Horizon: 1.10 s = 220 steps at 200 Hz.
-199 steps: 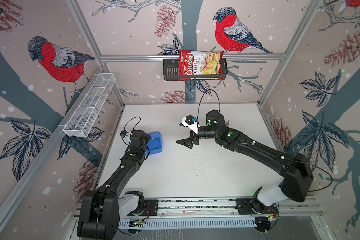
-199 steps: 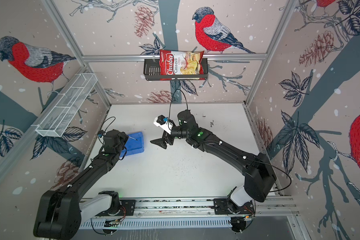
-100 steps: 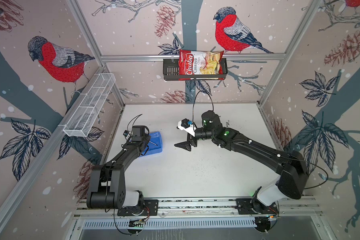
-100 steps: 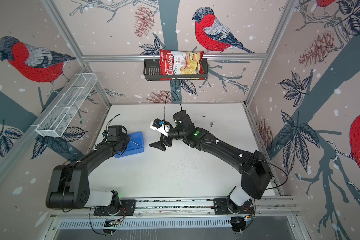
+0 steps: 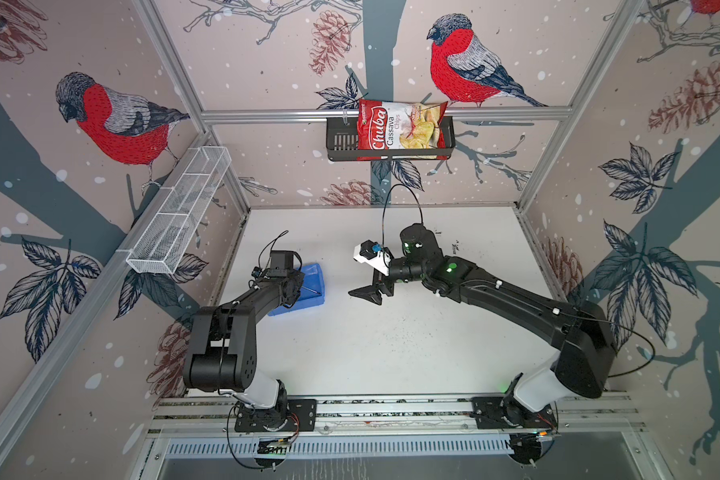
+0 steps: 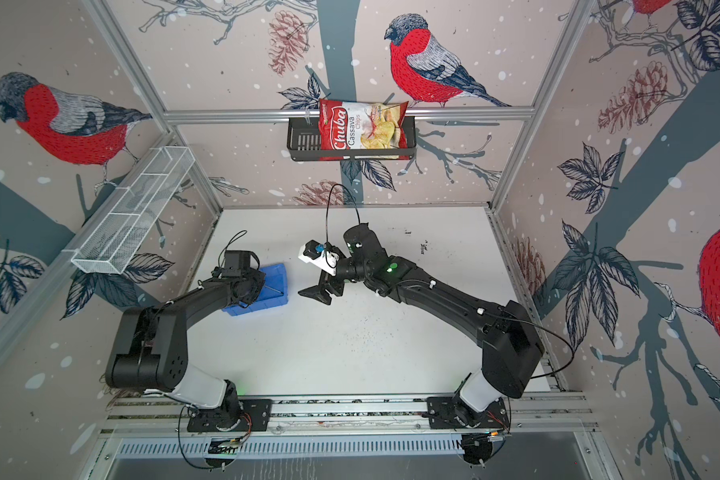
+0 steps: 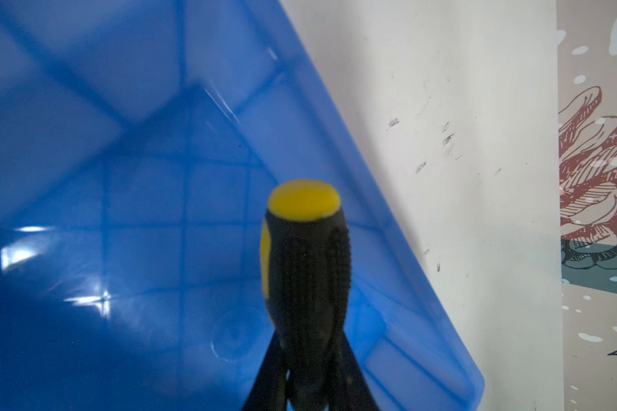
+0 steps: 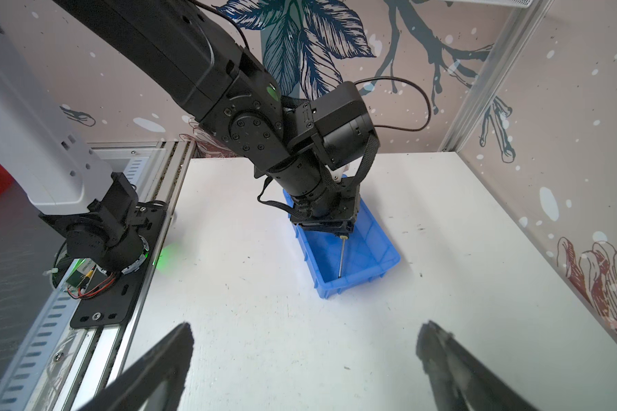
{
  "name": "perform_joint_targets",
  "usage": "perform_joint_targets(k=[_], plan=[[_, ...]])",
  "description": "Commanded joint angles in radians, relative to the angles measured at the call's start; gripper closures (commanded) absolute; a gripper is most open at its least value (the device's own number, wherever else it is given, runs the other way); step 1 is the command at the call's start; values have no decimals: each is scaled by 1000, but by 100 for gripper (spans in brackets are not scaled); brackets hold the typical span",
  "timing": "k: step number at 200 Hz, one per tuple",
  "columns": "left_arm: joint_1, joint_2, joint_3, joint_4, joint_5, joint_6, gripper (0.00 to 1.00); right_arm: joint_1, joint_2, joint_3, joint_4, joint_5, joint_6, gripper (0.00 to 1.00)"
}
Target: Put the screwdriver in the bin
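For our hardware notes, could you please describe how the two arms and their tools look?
Both the left arm and the right arm are matte black with boxy links, a white segment near the base and green lights. Thin black cables loop over each wrist. The right tool has long tapered black fingers.

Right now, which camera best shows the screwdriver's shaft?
The right wrist view: the screwdriver shaft shows full length, tip inside the bin. Both top views show a thin sliver; the left wrist view shows only the handle, clamped in the left gripper.
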Motion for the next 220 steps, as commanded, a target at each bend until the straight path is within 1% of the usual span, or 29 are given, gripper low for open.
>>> perform_joint_targets(k=[1,25,47,79,121,133,149,160,169,187,206,220], plan=[[1,2,7,-22,1,-8,98,0,-7,-5,-6,15,-20,1],[0,-7,7,-38,-6,-13,87,1,-10,-11,-9,16,-25,0],[1,-20,1,-44,-7,-17,71,-2,-17,-16,-7,23,-26,0],[1,-47,-5,-55,-16,-12,53,-10,-22,-19,-16,42,-31,0],[-1,-115,-1,-54,-39,61,30,-34,-58,-55,38,70,16,0],[-1,-137,3,-56,-57,88,26,-46,-71,-72,75,81,51,0],[-2,-169,-4,-27,-71,147,22,-67,-93,-106,144,95,99,0],[-3,-193,-12,12,-73,199,18,-80,-111,-135,203,125,135,0],[-5,-211,-17,40,-80,254,15,-91,-127,-161,259,170,162,0],[-11,-232,-18,78,-104,357,12,-111,-156,-204,344,269,187,0],[-15,-250,-25,125,-111,484,12,-137,-174,-210,351,372,205,0],[-17,-265,-43,173,-124,567,11,-162,-194,-228,370,415,218,0]])
